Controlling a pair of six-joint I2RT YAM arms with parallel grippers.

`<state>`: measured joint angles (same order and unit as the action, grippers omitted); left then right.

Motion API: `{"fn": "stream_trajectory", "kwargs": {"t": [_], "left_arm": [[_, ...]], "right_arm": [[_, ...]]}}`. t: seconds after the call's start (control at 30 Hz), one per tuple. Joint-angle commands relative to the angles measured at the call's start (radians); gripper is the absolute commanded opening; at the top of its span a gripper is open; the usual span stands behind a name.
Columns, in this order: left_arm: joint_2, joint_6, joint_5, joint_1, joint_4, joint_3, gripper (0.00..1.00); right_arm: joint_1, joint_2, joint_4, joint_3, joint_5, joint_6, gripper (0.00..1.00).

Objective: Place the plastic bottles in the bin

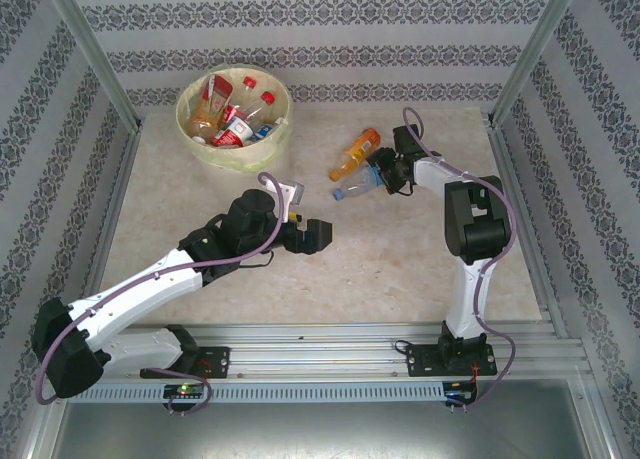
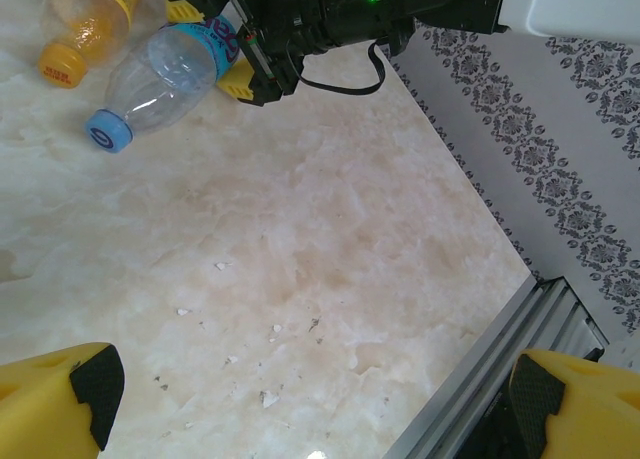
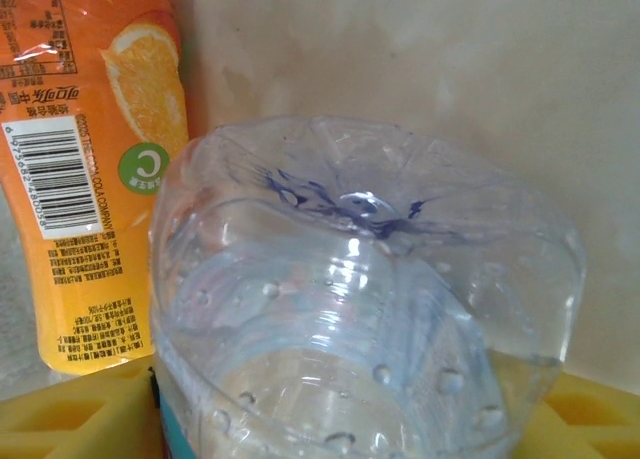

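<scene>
Both pads of the right claw [image 2: 212,41] pinch the blue-capped clear bottle [image 2: 160,79] near its base; squeeze lightly, lifting clear of the orange juice bottle [image 2: 90,24]; left claw [image 2: 312,387] gapes empty.

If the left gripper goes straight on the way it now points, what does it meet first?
Most likely the bare table: the open left gripper tilts down toward it. The clear bottle lies farther off, aside from that line, though depth is unclear.

Top camera looks down from behind; both wrist cameras share a clear bottle [image 2: 165,79].
</scene>
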<state>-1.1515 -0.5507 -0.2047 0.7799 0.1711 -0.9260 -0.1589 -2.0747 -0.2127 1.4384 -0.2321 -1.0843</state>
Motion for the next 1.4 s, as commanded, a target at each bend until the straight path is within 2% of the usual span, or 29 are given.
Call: {"fn": "stream_trajectory", "kwargs": {"t": [0.0,0.3,0.6,0.9,1.13,1.37], "left_arm": [[-0.01,0.014,-0.004,0.016,0.017,-0.028,1.0],[-0.079,0.006,-0.064,0.015,0.02,-0.066,1.0],[-0.149,0.001,-0.126,0.013,-0.023,-0.104,1.0],[-0.188,-0.009,-0.183,0.013,-0.04,-0.148,1.0],[-0.183,-0.012,-0.214,0.014,-0.076,-0.133,1.0],[-0.191,-0.066,-0.269,0.015,-0.212,-0.086,1.0]], "right_arm": [[0.001,0.064,0.021,-0.034,-0.009,0.047,0.67],[-0.008,0.327,0.046,-0.253,-0.033,0.213,0.64],[-0.036,0.708,-0.041,-0.484,-0.068,0.361,0.63],[-0.095,1.014,-0.157,-0.597,-0.083,0.397,0.64],[-0.146,1.132,-0.203,-0.605,-0.157,0.401,0.65],[-0.177,1.191,-0.199,-0.587,-0.218,0.385,0.66]]}}
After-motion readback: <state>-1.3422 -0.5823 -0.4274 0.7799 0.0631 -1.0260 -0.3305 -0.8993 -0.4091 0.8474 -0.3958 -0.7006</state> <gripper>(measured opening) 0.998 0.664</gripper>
